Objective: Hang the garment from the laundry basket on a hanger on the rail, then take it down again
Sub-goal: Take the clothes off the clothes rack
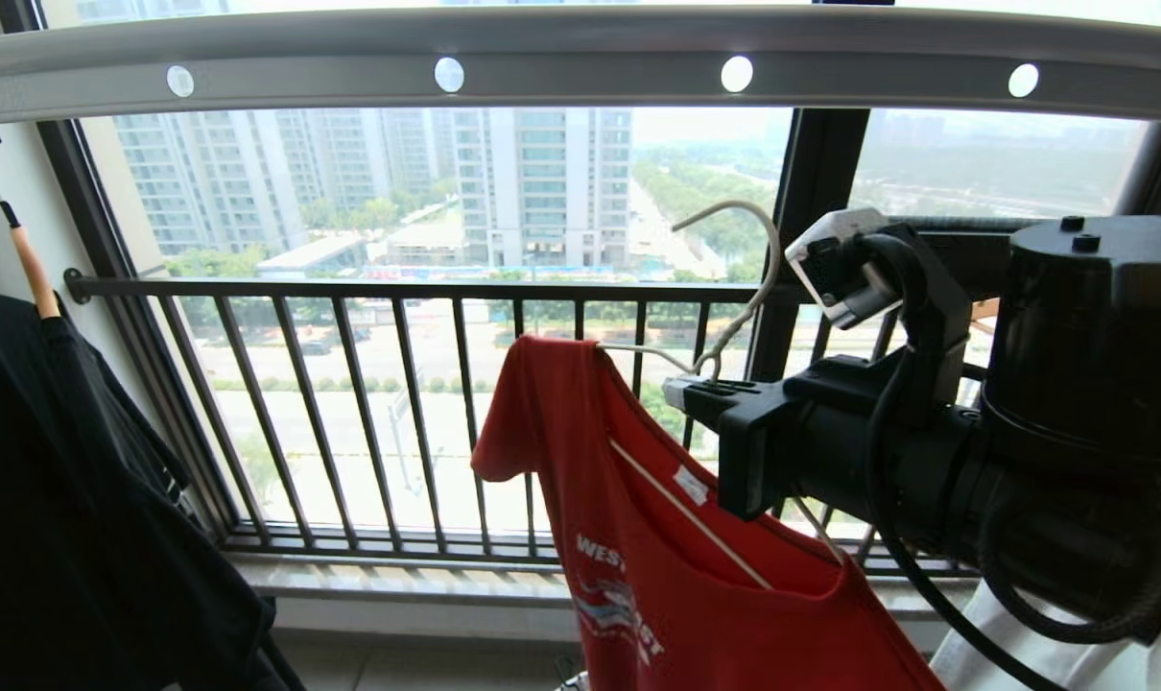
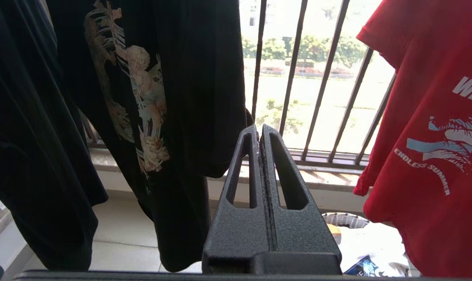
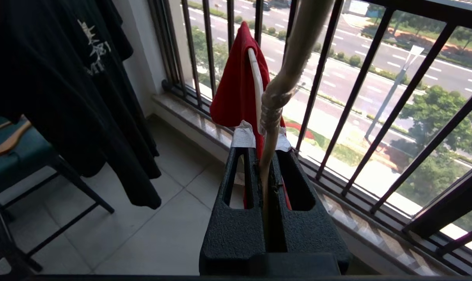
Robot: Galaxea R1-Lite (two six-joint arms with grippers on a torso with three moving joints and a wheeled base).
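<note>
The right gripper has its jaws clamped on the neck of the hanger, below the rail. The red T-shirt hangs limp and light; the stiff wire neck is the best hold. The left gripper is closed, empty.

— Where's your right arm?
— It reaches in from your right side, forearm about level, wrist turned so the right claw points toward your left; its fingers are clamped on the hanger
— And your left claw?
— Held out level, fingers pressed flat together with nothing between them; you won't find that arm in the head view
</note>
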